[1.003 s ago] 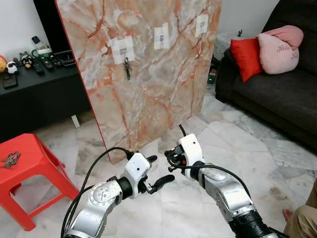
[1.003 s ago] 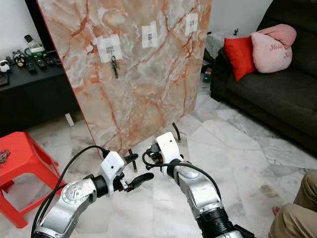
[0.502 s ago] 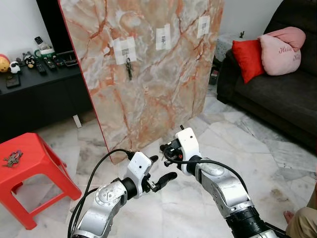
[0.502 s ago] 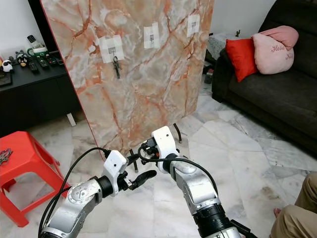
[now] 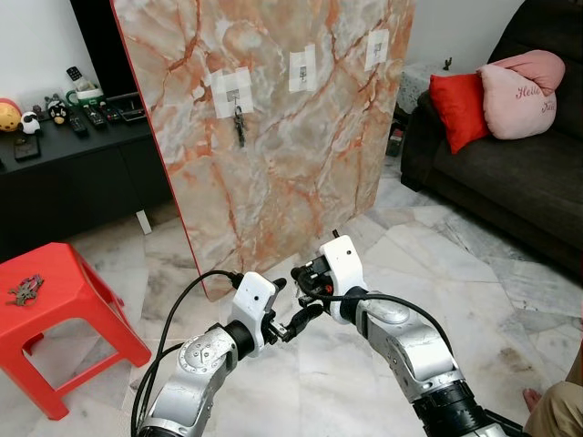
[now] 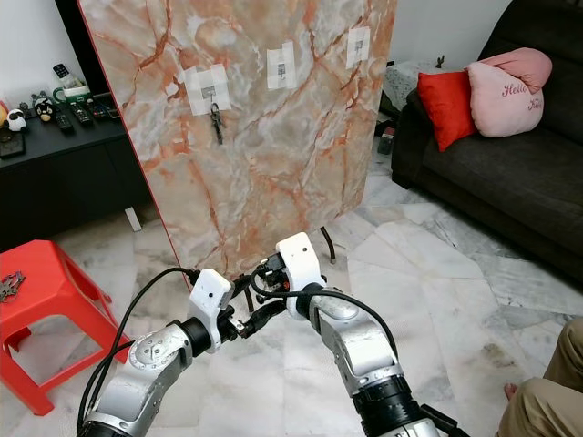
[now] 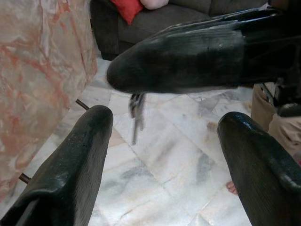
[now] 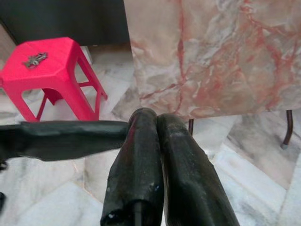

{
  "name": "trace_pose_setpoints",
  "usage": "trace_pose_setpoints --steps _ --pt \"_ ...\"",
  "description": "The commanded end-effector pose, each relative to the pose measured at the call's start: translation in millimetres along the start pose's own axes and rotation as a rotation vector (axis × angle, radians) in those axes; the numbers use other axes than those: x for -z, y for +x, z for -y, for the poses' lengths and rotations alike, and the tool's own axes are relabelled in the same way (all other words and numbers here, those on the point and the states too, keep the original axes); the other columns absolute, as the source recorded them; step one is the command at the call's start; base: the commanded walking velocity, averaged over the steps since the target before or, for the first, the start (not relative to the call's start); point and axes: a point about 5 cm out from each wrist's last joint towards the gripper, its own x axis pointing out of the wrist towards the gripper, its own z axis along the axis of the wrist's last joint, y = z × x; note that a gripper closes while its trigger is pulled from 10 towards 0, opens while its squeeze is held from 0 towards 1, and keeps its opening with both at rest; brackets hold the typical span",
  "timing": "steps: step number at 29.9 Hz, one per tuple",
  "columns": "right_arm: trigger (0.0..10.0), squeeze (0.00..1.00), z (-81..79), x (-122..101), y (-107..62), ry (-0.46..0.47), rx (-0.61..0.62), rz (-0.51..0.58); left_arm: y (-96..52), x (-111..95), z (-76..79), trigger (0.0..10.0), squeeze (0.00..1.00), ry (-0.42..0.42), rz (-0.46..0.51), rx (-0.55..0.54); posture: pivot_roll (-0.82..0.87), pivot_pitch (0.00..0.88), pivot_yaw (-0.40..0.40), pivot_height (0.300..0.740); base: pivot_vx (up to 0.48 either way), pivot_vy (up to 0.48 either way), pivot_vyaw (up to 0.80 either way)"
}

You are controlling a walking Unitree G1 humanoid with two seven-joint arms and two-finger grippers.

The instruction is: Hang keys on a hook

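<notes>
My right gripper (image 5: 303, 276) is shut low in front of the marble board (image 5: 301, 155). A small bunch of keys (image 7: 136, 112) dangles below its fingers in the left wrist view. My left gripper (image 5: 293, 301) is open just beneath it, one finger (image 7: 66, 174) on each side of the hanging keys. The board carries three taped hooks: left (image 5: 232, 88), middle (image 5: 301, 66) and right (image 5: 376, 45). Another key set (image 5: 239, 126) hangs from the left hook. More keys (image 5: 23, 289) lie on the red stool (image 5: 64, 273).
A black cabinet (image 5: 73, 173) with remotes and figurines stands at the left. A dark sofa (image 5: 510, 173) with red and pink cushions is on the right. The board's thin legs (image 8: 288, 129) rest on the marble floor. A person's knee (image 6: 551, 382) shows at the bottom right.
My left gripper has closed in under the right gripper's fingertips, so its fingers now flank the hanging keys. The camera has shifted slightly.
</notes>
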Motion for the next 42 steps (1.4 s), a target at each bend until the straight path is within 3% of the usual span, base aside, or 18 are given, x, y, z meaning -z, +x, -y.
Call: trace_pose_setpoints --steps 1,15,17,18,19,20,21,22,23,24,25,27,28,30,32,36,37,42 --pt "10.0 0.00 -2.9 -4.0 -1.7 -0.006 -0.006 0.014 2.7 -2.0 -1.4 10.0 0.00 -0.007 0.002 -0.005 -0.01 0.000 -0.041 0.740 0.000 0.000 0.00" --pt "10.0 0.00 -7.9 -4.5 -1.4 0.001 -0.015 0.013 7.5 -3.8 -4.4 10.0 0.00 -0.003 0.024 -0.057 -0.02 0.000 -0.040 0.740 0.000 0.000 0.00" --pt "10.0 0.00 -8.3 -4.9 -1.2 0.001 -0.016 0.014 7.9 -3.7 -4.0 9.5 0.00 -0.010 0.026 -0.055 -0.02 0.000 -0.041 0.740 0.000 0.000 0.00" --pt "10.0 0.00 -8.7 -5.0 -1.1 0.001 -0.017 0.015 8.2 -3.9 -3.7 8.6 0.00 -0.015 0.029 -0.056 -0.02 0.000 -0.041 0.740 0.000 0.000 0.00" --pt "10.0 0.00 -9.7 -4.6 -0.8 0.001 -0.020 0.013 8.9 -4.2 -3.2 6.6 0.00 -0.021 0.033 -0.054 -0.02 0.000 -0.041 0.740 0.000 0.000 0.00" --pt "10.0 0.00 -9.7 -4.6 -0.8 0.001 -0.020 0.013 8.9 -4.2 -3.2 6.6 0.00 -0.021 0.033 -0.054 -0.02 0.000 -0.041 0.740 0.000 0.000 0.00" --pt "10.0 0.00 -10.7 -4.0 -0.5 0.002 -0.022 0.011 9.2 -4.1 -3.1 3.5 0.00 -0.022 0.034 -0.053 -0.02 0.000 -0.042 0.740 0.000 0.000 0.00" --pt "10.0 0.00 -11.0 -3.7 -0.3 0.002 -0.023 0.010 9.3 -4.0 -3.0 3.0 0.00 -0.022 0.034 -0.052 -0.02 0.000 -0.042 0.740 0.000 0.000 0.00" --pt "10.0 0.00 -11.7 -3.4 -0.2 0.004 -0.025 0.010 9.6 -3.2 -2.2 0.5 0.00 -0.022 0.032 -0.049 -0.02 0.000 -0.042 0.740 0.000 0.000 0.00" --pt "10.0 0.00 -11.7 -3.4 -0.2 0.004 -0.025 0.010 9.6 -3.2 -2.2 0.5 0.00 -0.022 0.032 -0.049 -0.02 0.000 -0.042 0.740 0.000 0.000 0.00" --pt "10.0 0.00 -12.2 -3.3 -0.1 0.005 -0.028 0.009 9.8 -2.9 -1.6 1.4 0.00 -0.023 0.030 -0.046 -0.02 0.000 -0.042 0.740 0.000 0.000 0.00" --pt "10.0 0.00 -13.7 -3.0 0.1 0.006 -0.034 0.007 9.8 -2.4 -1.0 4.8 0.00 -0.026 0.028 -0.044 -0.02 0.000 -0.040 0.740 0.000 0.000 0.00" --pt "10.0 0.00 -14.5 -2.6 0.2 0.006 -0.039 0.005 9.8 -2.2 -0.9 8.2 0.00 -0.027 0.027 -0.044 -0.02 0.000 -0.040 0.740 0.000 0.000 0.00" --pt "10.0 0.00 -15.6 -2.0 0.4 0.005 -0.045 0.001 9.7 -2.2 -1.0 8.2 0.00 -0.028 0.027 -0.044 -0.02 0.000 -0.040 0.740 0.000 0.000 0.00" --pt "10.0 0.00 -16.4 -1.3 0.4 0.005 -0.046 -0.001 9.6 -2.2 -1.0 4.9 0.00 -0.033 0.028 -0.044 -0.02 0.000 -0.039 0.740 0.000 0.000 0.00" --pt "10.0 0.00 -17.6 -0.3 0.5 0.005 -0.050 -0.006 9.8 -2.1 -0.9 2.8 0.00 -0.037 0.030 -0.046 -0.02 0.000 -0.037 0.740 0.000 0.000 0.00" --pt "10.0 0.00 -18.3 0.2 0.4 0.005 -0.053 -0.007 10.3 -2.7 -0.7 0.0 0.00 -0.041 0.034 -0.047 -0.02 0.000 -0.038 0.740 0.000 0.000 0.00" --pt "10.0 0.00 -19.4 1.4 0.5 0.004 -0.058 -0.015 10.6 -3.5 -0.4 0.0 0.00 -0.050 0.039 -0.046 -0.02 0.000 -0.038 0.740 0.000 0.000 0.00"
